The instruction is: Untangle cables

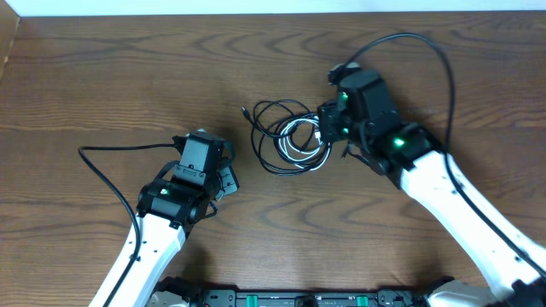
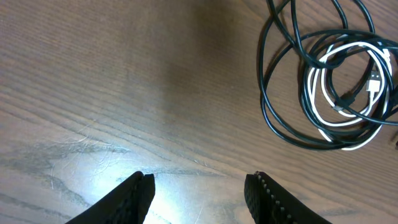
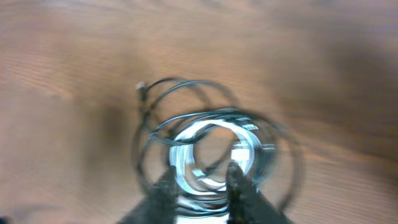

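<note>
Right gripper: jaws a little apart, held well above the white cable coil; view blurred, but no strand is touched. Left gripper: jaws wide apart, nothing between them, over bare table. The cables lie mid-table between the arms, below the right gripper's tips, near the left one but apart. Step, I'd say: going for a grip on the white coil, nothing separated yet. Next move calls for closing on white only, not the black cable loops crossing it. Bundle roughly round, slightly longer side to side; black plug end sticks out far-left.
</note>
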Controlling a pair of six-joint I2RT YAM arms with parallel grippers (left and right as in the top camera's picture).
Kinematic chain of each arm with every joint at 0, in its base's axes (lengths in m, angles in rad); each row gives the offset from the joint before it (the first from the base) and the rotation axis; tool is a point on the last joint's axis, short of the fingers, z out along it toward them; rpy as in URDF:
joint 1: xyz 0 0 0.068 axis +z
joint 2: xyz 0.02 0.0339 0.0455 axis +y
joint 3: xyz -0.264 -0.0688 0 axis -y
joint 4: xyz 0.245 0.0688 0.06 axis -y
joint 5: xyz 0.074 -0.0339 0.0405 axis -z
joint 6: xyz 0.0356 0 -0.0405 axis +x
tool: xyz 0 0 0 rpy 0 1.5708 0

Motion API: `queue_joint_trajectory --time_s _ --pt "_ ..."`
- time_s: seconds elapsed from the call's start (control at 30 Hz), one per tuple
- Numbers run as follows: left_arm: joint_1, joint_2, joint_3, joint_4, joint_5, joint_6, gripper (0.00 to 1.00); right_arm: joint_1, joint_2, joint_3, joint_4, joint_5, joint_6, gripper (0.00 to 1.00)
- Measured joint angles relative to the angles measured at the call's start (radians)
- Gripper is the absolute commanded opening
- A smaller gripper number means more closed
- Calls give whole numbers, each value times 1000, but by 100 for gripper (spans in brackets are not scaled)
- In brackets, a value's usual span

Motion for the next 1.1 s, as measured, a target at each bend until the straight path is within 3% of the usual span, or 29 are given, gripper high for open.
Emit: queue_joint_trajectory --time_s 0.03,0.23,0.4,0.57,0.67,0.7,0.77,0.8,0.83,0.97,1.1 --pt "0 0 0 0 0 0 53 0 -15 4 -35 35 -2 99" --pt "0 0 0 0 0 0 53 0 53 4 -217 93 41 99" --pt "0 0 0 0 0 0 53 0 180 4 -188 76 76 99" --pt "0 0 0 -2 0 0 53 0 321 3 -75 5 89 89" --pt "0 0 0 -3 0 0 53 0 390 3 -13 -20 98 75" --pt "0 0 0 -3 0 0 53 0 407 3 7 -26 98 66" --pt "0 0 0 -4 0 0 53 0 432 3 39 -35 102 40" --pt "0 0 0 -3 0 0 53 0 440 3 53 -37 100 15" --pt "0 0 0 -3 0 0 53 0 446 3 62 -39 104 1" --pt "0 0 0 -3 0 0 53 0 451 6 80 -50 105 1" --pt "0 0 0 -4 0 0 53 -7 426 115 -70 -108 54 1"
